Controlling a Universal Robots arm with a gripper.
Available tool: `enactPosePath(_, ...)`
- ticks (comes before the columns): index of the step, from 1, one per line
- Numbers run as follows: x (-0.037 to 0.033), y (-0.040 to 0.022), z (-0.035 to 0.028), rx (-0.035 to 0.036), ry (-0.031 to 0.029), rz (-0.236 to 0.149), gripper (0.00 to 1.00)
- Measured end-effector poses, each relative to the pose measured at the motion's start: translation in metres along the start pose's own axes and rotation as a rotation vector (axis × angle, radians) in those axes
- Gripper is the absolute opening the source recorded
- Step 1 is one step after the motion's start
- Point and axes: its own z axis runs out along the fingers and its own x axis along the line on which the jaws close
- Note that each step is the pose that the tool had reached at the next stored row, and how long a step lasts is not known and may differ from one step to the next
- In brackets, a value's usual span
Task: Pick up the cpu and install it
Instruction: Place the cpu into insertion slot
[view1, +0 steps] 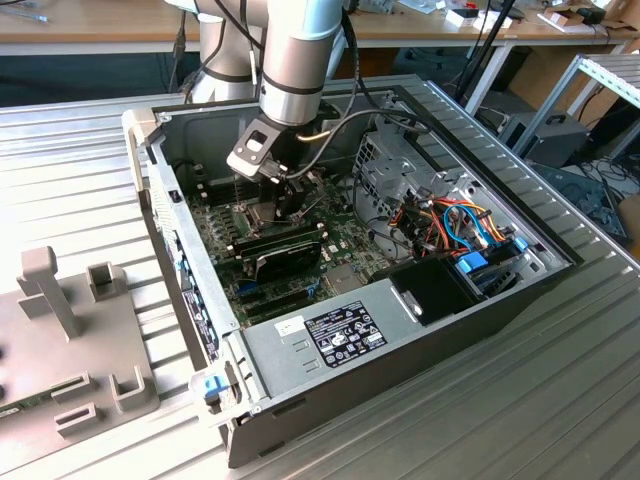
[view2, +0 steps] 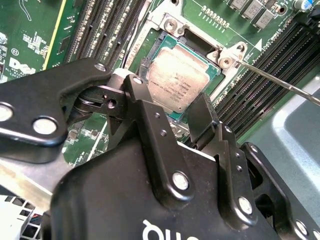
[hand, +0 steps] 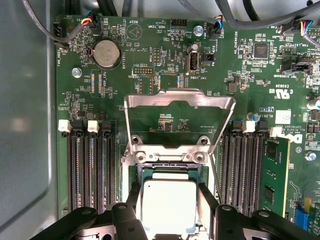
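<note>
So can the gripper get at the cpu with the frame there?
Probably yes: the frame stands open, clear of the cpu, and the gripper hangs right over the cpu with nothing between.

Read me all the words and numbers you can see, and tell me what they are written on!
Little here reads clearly enough to quote.
cpu: faint print on its metal top, too pale to read.
motherboard: white print, such as "DELL", "HDD_TEMP" and "INT_USB2", much of it too small to read surely.
power supply: a dark label and a white sticker, both too small.
gripper: white letters on its body, cut off at the picture's edge.
</note>
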Motion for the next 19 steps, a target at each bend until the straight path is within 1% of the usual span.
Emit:
enactPosePath(16, -0.0001, 0.0002, 0.0, -0.0002, -0.0002, -0.005, 0.57)
enactPosePath(19, 0.0, -0.0022, 0.0001, -0.0022, -0.0002, -0.005, 0.57)
